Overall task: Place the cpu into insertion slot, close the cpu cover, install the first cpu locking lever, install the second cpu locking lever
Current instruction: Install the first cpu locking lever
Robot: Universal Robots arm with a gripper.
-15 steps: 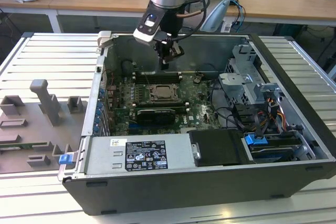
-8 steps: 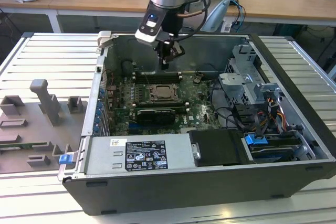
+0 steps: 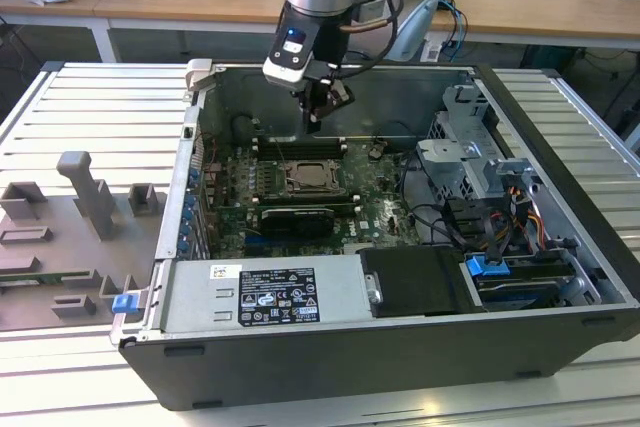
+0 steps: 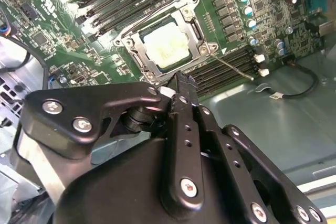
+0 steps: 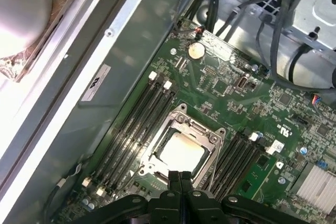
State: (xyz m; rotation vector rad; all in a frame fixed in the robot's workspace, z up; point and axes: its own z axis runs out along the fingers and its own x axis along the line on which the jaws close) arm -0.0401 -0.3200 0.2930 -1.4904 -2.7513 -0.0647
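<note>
The cpu (image 5: 181,153) is seated in the insertion slot (image 3: 290,169), and the cpu cover (image 4: 135,45) seems to be laid down around it. Being almost square, the chip has no long axis. In the exterior view it is found at 6 o'clock from the gripper (image 3: 314,122), which hangs above it with fingers pressed together and nothing between them. 1 thin locking lever (image 4: 233,66) stands out from a cover corner, apparently not latched. Memory slots (image 3: 298,143) are placed at 12 o'clock of the socket, and a drive cage (image 3: 470,157) at 3 o'clock, well apart.
</note>
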